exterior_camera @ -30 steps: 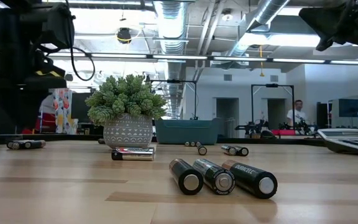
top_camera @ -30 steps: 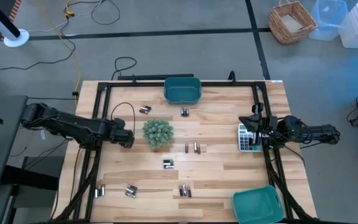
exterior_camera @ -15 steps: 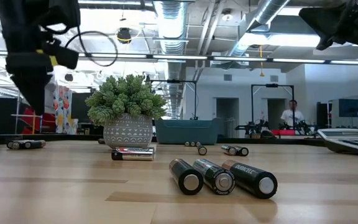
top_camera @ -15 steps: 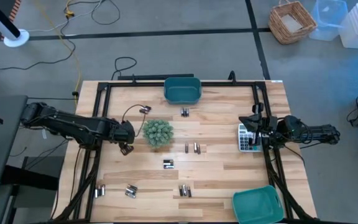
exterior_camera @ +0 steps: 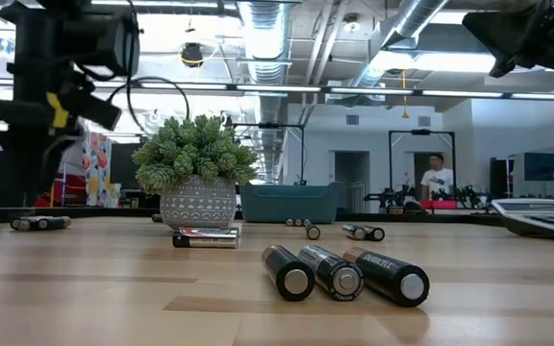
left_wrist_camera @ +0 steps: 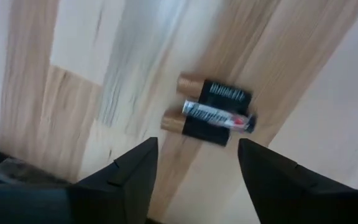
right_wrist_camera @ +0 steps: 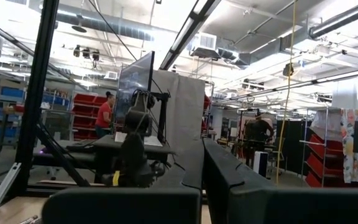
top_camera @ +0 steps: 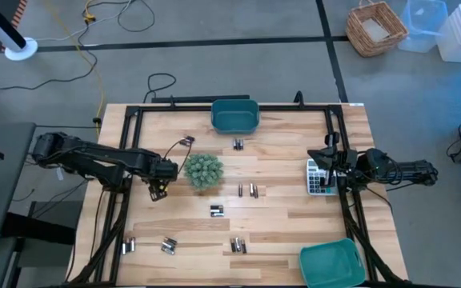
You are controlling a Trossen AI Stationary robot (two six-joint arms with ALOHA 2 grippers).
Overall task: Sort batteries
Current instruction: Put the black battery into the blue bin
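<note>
Batteries (top_camera: 244,190) lie scattered in small groups across the wooden table (top_camera: 294,216), one group of three just ahead of the left gripper (left_wrist_camera: 197,171), whose fingers are spread apart with nothing between them. That gripper hovers beside the potted plant (top_camera: 203,170). The right gripper (top_camera: 329,162) waits over the calculator (top_camera: 317,178) at the table's right edge, fingers together and empty. Teal bins (top_camera: 235,115) sit at the far edge and the near right corner.

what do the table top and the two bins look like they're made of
Table top: pale wood planks, matte, with visible grain and board seams. Both teal bins, far and near: probably moulded plastic, given the uniform colour, smooth walls and rounded rims.
</note>
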